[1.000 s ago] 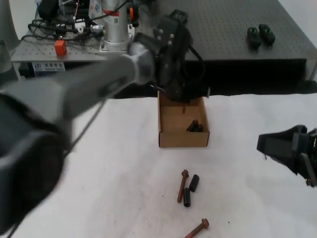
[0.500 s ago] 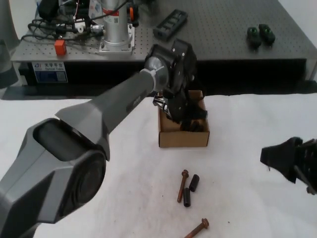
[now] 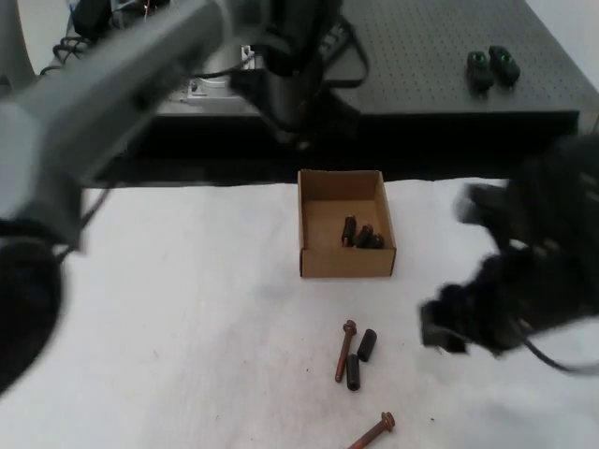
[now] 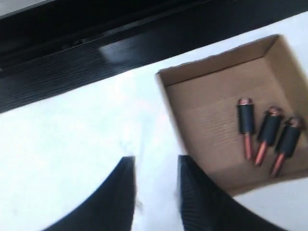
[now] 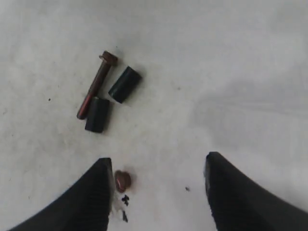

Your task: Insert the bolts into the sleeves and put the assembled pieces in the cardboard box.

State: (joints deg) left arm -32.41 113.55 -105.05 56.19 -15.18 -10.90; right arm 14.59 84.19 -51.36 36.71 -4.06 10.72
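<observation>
The cardboard box (image 3: 346, 262) stands at the back edge of the white cloth. Three assembled pieces (image 4: 267, 132), black sleeves with copper bolts through them, lie side by side on the floor of the box (image 4: 216, 57). My left gripper (image 4: 156, 192) hangs open and empty above the cloth beside the box. In front of the box lie a loose bolt (image 5: 96, 84), two black sleeves (image 5: 124, 84) (image 5: 97, 114) and a second bolt (image 3: 374, 432). My right gripper (image 5: 156, 192) is open over the cloth just short of them, with that second bolt's head (image 5: 122, 179) by one finger.
Behind the cloth runs a dark perforated bench (image 3: 421, 56) with two small black parts (image 3: 491, 65), cables and a metal post at its left. The blurred left arm (image 3: 140, 84) crosses the upper left. White cloth lies free left of the box.
The left arm dipped into the box, let go of an assembled piece and lifted away up and back. The right arm swung in from the right edge toward the loose bolts and sleeves.
</observation>
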